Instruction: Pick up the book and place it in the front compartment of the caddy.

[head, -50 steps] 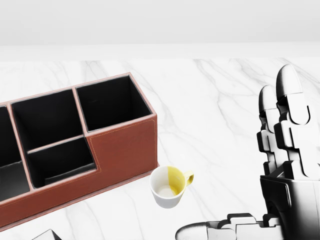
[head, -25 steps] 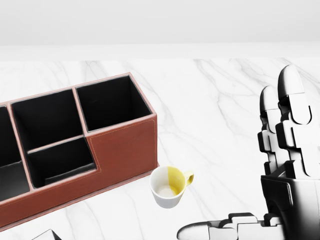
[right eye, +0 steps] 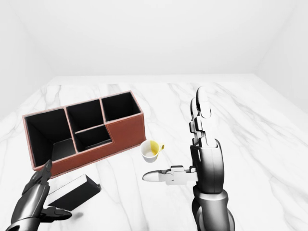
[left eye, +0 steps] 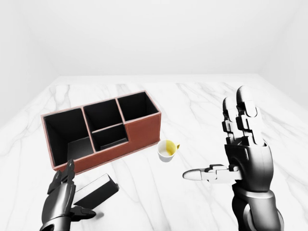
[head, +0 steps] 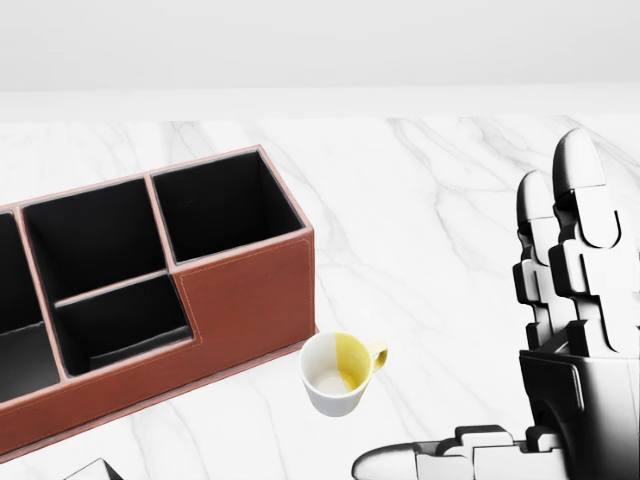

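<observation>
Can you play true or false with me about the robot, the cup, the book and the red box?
1. The book is already inside the caddy. False: it lies on the marble table, below the caddy in the left-eye view.
2. The cup stands upright on the table. True.
3. The right hand is holding the cup. False: its fingers are spread open and it holds nothing.
4. The left hand is at the book's left end, fingers open. True.
5. The caddy's compartments are full of pens. False: they look dark and empty.
</observation>
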Motion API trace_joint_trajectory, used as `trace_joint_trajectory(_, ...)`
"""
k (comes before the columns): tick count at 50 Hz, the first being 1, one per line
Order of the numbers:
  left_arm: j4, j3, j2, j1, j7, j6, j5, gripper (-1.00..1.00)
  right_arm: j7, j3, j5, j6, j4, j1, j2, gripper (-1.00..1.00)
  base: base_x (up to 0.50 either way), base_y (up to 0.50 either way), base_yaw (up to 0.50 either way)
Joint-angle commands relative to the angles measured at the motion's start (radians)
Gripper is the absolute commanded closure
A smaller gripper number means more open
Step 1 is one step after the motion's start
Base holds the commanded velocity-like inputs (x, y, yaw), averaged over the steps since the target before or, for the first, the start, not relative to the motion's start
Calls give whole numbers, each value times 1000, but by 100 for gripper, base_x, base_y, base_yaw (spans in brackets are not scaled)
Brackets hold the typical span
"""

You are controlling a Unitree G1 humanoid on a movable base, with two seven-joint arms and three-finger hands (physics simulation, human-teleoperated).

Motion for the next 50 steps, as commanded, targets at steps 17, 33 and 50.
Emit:
trace_joint_trajectory(17,69,-105,76,-24,120,0,63,92,-3,0,3,0,-3,3,-1,-99,0,0,0)
trace_joint_trajectory(33,56,-120,63,3,137,0,84,100,-1,-7,7,0,-21,5,2,-100,0,0,0)
trace_joint_trajectory(50,32,-76,55,-34,146,0,69,100,2,-17,23,0,-23,17,3,-100,0,0,0)
